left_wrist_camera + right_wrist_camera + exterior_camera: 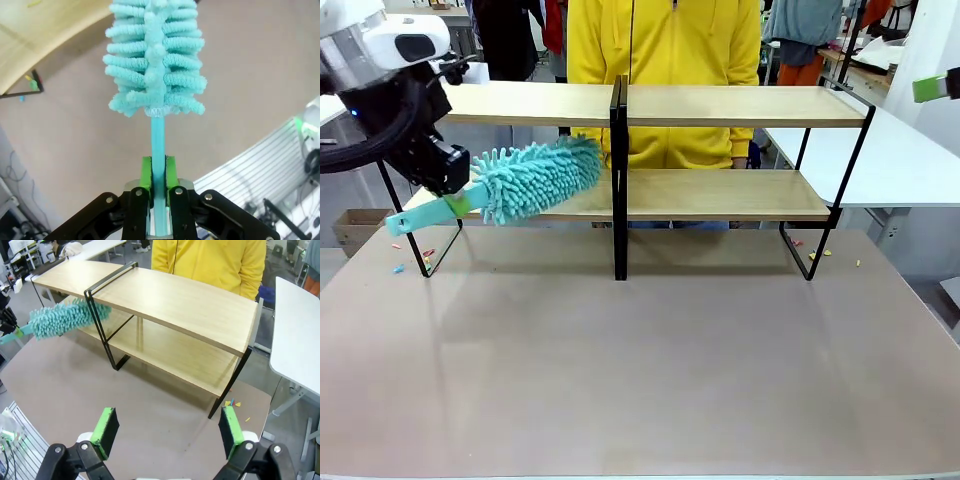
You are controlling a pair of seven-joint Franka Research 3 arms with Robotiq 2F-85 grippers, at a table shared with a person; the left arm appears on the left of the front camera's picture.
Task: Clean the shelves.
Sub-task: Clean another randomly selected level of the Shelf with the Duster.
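Lighting: bright, even, overhead. Shadows: soft, beneath the shelves [720, 105] on the table [640, 370]. Glare: faint sheen on tabletop. Focus: sharp. Distortion: wrist views bow straight edges.

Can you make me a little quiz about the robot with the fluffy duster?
1. True or false: the left gripper is shut on the duster.
2. Which board of the shelves is the duster head nearest? A top, B lower.
3. The right gripper is ____ (open or shut).

Key: 1 true. 2 B. 3 open.
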